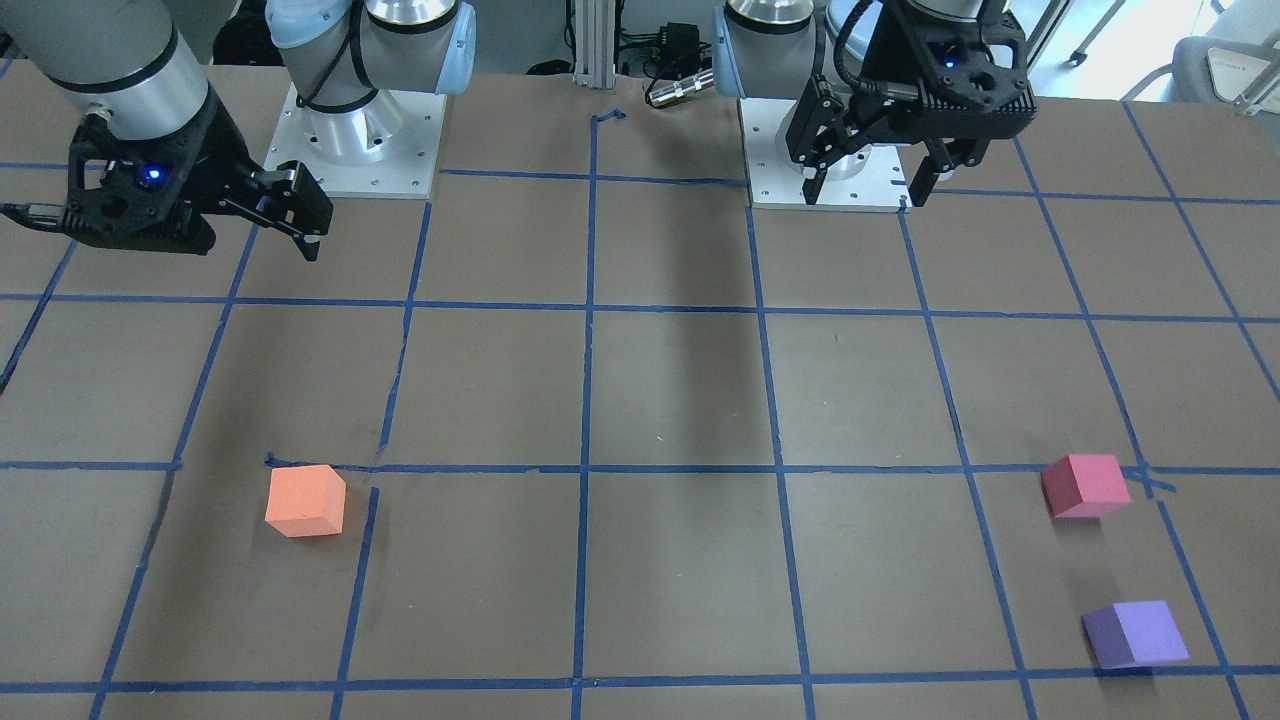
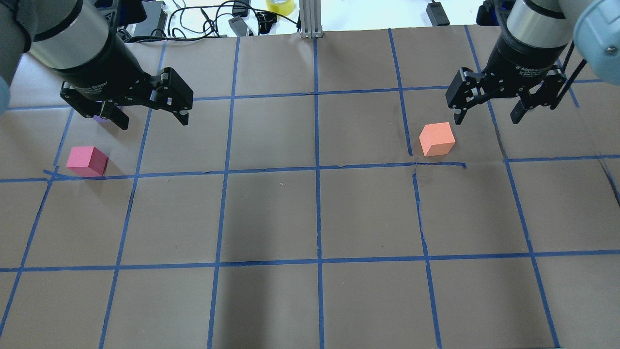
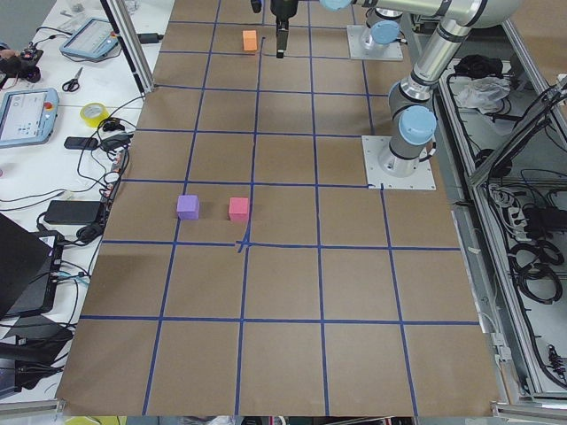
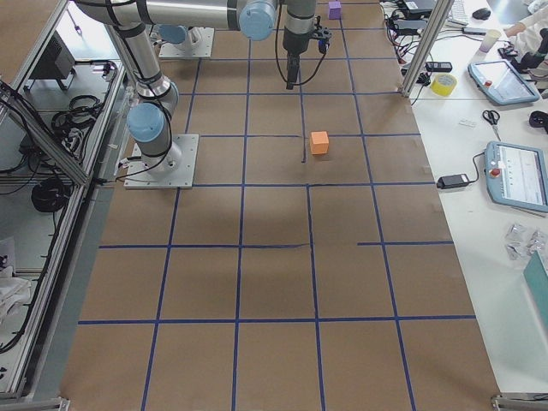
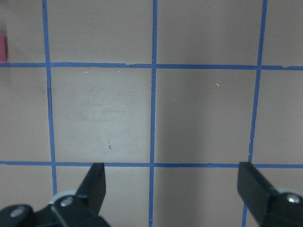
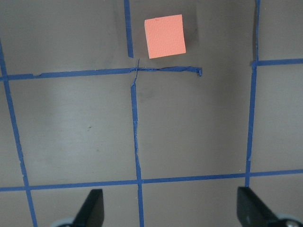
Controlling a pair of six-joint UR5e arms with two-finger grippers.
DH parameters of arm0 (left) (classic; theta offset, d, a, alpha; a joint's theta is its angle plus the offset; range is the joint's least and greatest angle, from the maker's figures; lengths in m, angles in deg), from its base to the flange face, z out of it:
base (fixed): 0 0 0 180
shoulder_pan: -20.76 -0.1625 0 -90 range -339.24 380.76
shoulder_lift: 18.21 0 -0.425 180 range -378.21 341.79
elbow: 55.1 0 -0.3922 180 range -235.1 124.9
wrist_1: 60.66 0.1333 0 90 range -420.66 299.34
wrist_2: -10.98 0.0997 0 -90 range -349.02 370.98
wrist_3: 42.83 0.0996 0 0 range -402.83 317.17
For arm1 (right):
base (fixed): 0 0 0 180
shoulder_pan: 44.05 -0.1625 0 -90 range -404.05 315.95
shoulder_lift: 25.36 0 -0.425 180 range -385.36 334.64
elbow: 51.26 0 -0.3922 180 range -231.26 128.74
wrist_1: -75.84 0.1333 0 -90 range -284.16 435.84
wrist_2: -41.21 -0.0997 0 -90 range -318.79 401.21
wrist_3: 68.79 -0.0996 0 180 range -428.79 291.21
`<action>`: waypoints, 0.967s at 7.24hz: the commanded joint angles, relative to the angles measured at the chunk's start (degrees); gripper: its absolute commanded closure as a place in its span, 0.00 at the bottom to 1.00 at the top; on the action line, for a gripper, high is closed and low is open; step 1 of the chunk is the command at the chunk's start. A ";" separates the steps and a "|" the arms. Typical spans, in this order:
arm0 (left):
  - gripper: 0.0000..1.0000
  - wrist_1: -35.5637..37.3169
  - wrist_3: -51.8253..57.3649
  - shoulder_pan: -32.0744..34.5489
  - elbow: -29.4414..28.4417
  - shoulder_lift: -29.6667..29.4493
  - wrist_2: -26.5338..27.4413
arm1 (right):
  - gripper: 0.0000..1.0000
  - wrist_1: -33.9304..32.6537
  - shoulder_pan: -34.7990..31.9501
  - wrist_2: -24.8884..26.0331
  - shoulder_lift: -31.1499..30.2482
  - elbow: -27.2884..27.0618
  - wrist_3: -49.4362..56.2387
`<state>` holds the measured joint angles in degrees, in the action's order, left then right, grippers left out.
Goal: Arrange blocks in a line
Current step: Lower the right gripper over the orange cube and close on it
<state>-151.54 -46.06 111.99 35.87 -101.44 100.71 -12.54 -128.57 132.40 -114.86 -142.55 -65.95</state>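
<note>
The orange block [image 2: 437, 139] lies on the table just below and left of my right gripper [image 2: 487, 116], which hangs open and empty above it. It also shows in the right wrist view [image 6: 164, 36], far ahead of the open fingers [image 6: 92, 208]. The pinkish-red block [image 2: 87, 161] lies at the far left, below my left gripper [image 2: 150, 116], which is open and empty. The purple block [image 1: 1135, 634] sits beyond the pinkish-red block [image 1: 1085, 485]; overhead it is mostly hidden behind the left gripper. The left wrist view shows only a pink sliver [image 5: 2, 48].
The brown table [image 2: 315, 218] carries a grid of blue tape lines. Both arm bases [image 1: 350, 150] stand at the robot's side. Cables, a tape roll [image 2: 280, 6] and tablets [image 4: 518, 175] lie beyond the far edge.
</note>
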 commanded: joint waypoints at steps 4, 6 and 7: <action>0.00 0.00 -0.03 0.00 0.00 0.09 0.00 | 0.00 -14.61 0.94 -0.48 10.21 -2.48 7.78; 0.00 0.00 -0.03 0.00 0.00 0.09 0.00 | 0.00 -23.73 0.94 -0.31 16.61 -4.33 8.23; 0.00 0.00 -0.03 0.00 0.00 0.09 0.00 | 0.00 -27.08 0.94 -0.48 19.17 -4.68 9.54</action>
<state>-151.54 -46.08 111.99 35.87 -101.36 100.71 -35.00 -127.64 132.04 -99.22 -146.54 -57.56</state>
